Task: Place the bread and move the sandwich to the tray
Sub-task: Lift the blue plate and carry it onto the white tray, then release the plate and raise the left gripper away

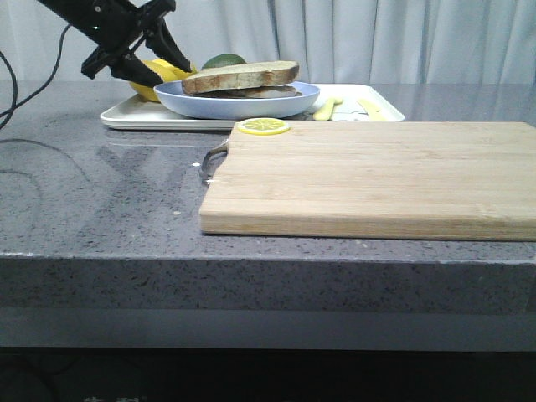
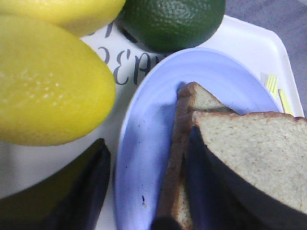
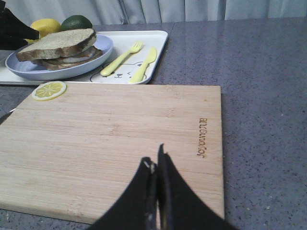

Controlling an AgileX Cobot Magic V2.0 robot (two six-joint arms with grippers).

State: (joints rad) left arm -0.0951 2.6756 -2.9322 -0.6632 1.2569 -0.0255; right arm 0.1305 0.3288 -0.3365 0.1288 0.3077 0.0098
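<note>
The sandwich (image 1: 241, 80), two brown-crusted slices with pale filling between them, sits on a round pale-blue plate (image 1: 237, 104), and that plate rests on the large white rectangular tray (image 1: 151, 117) at the far side of the grey speckled worktop (image 1: 100, 193). The plain bread slice (image 3: 57, 40) forms the sandwich's top layer.

Just beside the plate on the tray lie two yellow lemons (image 2: 48, 86) and a dark green avocado (image 2: 172, 21); on the plate's other side are a pale yellow plastic fork (image 3: 122, 58) and knife (image 3: 144, 64).

The left pincer (image 1: 159, 69) hangs at the plate's edge next to the lemons, its black fingers (image 2: 91, 187) spread, nothing between them.

On the near side of the plate lies a light wooden cutting board (image 1: 368, 176), with a lemon slice (image 1: 263, 126) on the corner nearest the plate. The right pincer (image 3: 156, 182) hovers over the board, well apart from the plate, fingers pressed together and empty.
</note>
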